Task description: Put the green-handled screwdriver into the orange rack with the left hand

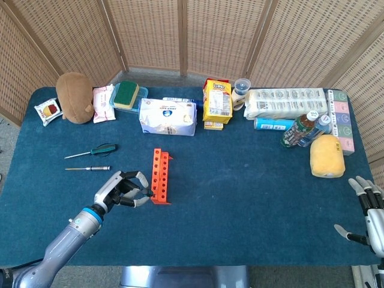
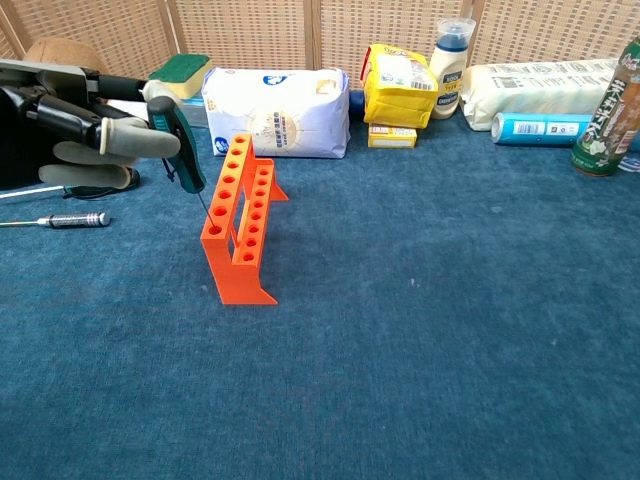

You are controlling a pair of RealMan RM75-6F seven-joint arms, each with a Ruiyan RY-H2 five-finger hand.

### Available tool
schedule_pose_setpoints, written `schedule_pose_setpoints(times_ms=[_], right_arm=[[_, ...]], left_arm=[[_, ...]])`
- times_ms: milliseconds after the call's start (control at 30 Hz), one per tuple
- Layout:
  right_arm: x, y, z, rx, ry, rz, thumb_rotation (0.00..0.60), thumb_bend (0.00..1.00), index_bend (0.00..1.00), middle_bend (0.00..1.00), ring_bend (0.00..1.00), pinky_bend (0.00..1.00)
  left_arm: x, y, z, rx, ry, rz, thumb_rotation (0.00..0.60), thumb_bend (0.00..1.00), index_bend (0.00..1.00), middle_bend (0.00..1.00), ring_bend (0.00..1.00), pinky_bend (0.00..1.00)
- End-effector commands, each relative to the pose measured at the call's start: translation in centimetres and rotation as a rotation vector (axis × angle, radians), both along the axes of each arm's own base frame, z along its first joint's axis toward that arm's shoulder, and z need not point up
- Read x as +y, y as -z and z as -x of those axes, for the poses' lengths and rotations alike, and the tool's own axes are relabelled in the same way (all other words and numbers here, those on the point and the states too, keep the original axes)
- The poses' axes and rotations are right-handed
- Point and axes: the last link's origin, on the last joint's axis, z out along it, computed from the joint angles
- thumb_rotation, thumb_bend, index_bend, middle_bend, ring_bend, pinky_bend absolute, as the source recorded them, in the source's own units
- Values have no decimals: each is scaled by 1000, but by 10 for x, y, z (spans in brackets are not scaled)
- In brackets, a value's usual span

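Note:
The orange rack (image 1: 159, 177) (image 2: 240, 215) stands upright on the blue table, its row of holes facing up. My left hand (image 1: 123, 191) (image 2: 80, 125) is just left of it and grips a green-handled screwdriver (image 2: 185, 152) by the handle. The thin shaft slants down and its tip hangs close over the rack's nearest holes. A second green-handled screwdriver (image 1: 93, 150) lies on the table further back on the left. In the chest view my hand hides most of it. My right hand (image 1: 367, 213) hovers open over the right table edge, holding nothing.
A silver-handled screwdriver (image 1: 88, 169) (image 2: 55, 220) lies left of the rack. Along the back stand a tissue pack (image 1: 168, 116), a yellow box (image 1: 217, 102), a brown plush (image 1: 74, 90), a green sponge (image 1: 126, 94) and bottles (image 1: 300, 131). A yellow plush (image 1: 327, 156) lies at the right.

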Motion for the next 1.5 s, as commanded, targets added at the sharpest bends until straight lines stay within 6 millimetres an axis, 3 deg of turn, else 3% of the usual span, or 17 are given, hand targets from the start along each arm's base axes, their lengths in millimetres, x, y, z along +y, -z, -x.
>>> schedule_pose_setpoints(times_ms=[33,1233,1500], right_arm=[[0,0,0,-1,0,0,600,0,41,43,36,0],[0,-1,0,-8,3,4,600,0,41,43,36,0],[0,-1,0,-10,5,5,600,0,41,43,36,0]], left_arm=[[1,2,1,2,-4,5,600,322,642,1000,1000,1000],[4,18,7,96,1,19,600,304,641,1000,1000,1000],[3,18,5,103,16,28,600,261,482,1000,1000,1000]])
